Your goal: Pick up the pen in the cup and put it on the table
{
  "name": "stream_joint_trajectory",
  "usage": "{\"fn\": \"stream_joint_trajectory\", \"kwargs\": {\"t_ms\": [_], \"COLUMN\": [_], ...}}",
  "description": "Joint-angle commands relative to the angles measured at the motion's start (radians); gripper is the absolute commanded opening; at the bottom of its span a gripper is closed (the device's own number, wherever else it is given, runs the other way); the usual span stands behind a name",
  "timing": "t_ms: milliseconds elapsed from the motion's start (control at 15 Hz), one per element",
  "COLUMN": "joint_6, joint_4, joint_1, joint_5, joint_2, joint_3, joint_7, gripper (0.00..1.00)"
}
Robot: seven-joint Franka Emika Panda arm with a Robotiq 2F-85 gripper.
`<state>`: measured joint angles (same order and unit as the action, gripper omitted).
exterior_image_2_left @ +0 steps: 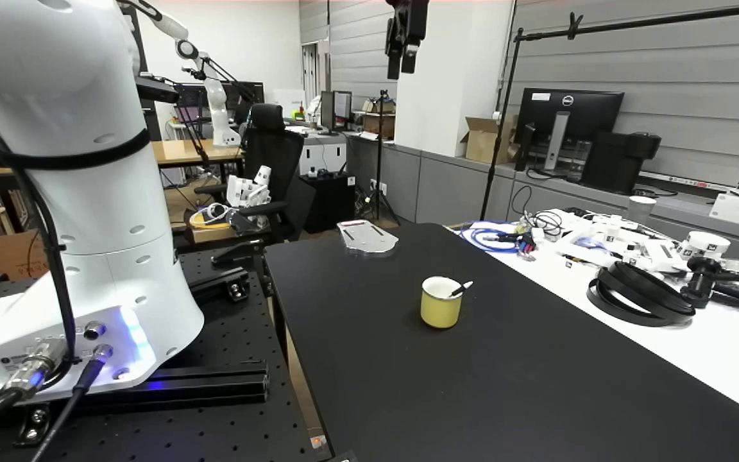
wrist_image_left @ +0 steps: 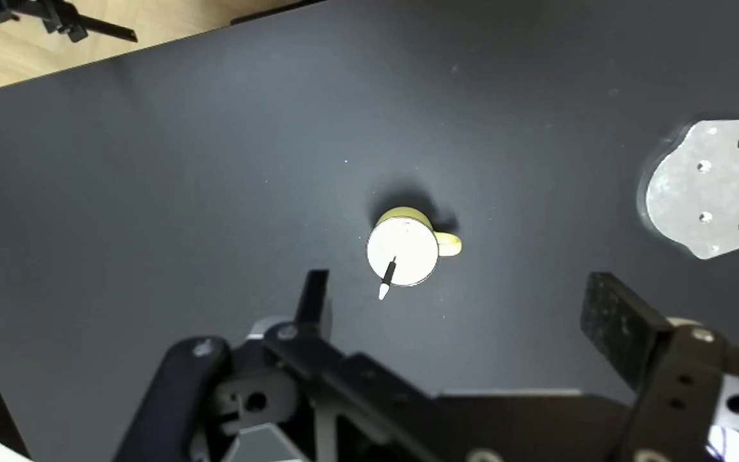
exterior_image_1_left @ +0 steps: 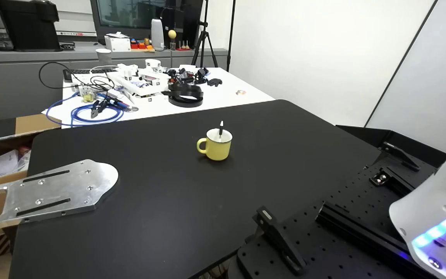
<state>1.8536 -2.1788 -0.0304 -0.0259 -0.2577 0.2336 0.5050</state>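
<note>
A yellow cup with a pale inside stands upright on the black table (exterior_image_1_left: 161,232); the cup shows in both exterior views (exterior_image_1_left: 218,151) (exterior_image_2_left: 439,311) and in the wrist view (wrist_image_left: 416,250). A short pen, black with a white end, leans in the cup and sticks out over the rim, in both exterior views (exterior_image_1_left: 221,128) (exterior_image_2_left: 461,289) and in the wrist view (wrist_image_left: 388,274). Its lower end is hard to make out inside the cup. My gripper (wrist_image_left: 458,289) is open and empty, fingers wide apart. It hangs well above the table, also in an exterior view (exterior_image_2_left: 401,67).
A silver metal plate with slots (exterior_image_1_left: 64,186) lies at one end of the table. A white table (exterior_image_1_left: 242,87) with cables and tools adjoins the black one. The arm's base (exterior_image_2_left: 93,308) and black mounting rails (exterior_image_2_left: 215,385) stand along the opposite edge.
</note>
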Motion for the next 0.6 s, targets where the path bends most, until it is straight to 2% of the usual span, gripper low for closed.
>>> {"fn": "stream_joint_trajectory", "kwargs": {"t_ms": [0, 267, 533], "joint_6": [0.072, 0.191, 0.190], "joint_4": [-0.020, -0.036, 0.025], "joint_1": [0.000, 0.018, 0.047], "joint_5": [-0.104, -0.213, -0.298], "joint_2": [0.011, 0.050, 0.167], "joint_3": [-0.074, -0.136, -0.185], "joint_7": [-0.011, -0.012, 0.054], "gripper": [1.00, 1.00, 1.00]}}
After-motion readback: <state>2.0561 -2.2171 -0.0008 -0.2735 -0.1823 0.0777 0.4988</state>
